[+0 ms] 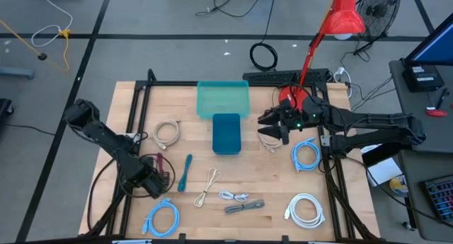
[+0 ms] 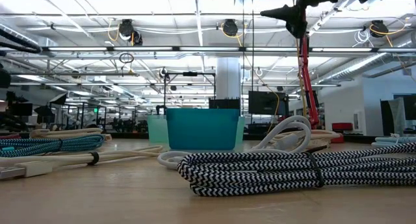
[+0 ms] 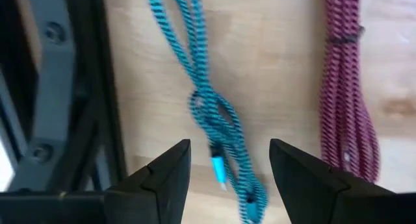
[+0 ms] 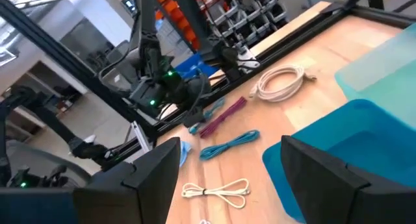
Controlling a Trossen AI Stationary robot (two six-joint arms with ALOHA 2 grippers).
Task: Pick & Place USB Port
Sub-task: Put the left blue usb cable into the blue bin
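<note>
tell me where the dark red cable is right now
In the high view the dark red cable lies on the table's left side, beside the open left gripper and just left of the teal cable.

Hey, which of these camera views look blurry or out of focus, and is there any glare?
Left wrist view: the blue braided cable is smeared by blur, the maroon cable a bit soft. Low view: the nearest tabletop is soft, the black-and-white braided cable sharper, and the ceiling lights glare brightly. Right wrist view: its own pincer's fingers are soft. High view: evenly lit, no glare.

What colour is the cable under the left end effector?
Teal braided cable, clearest in the left wrist view.
</note>
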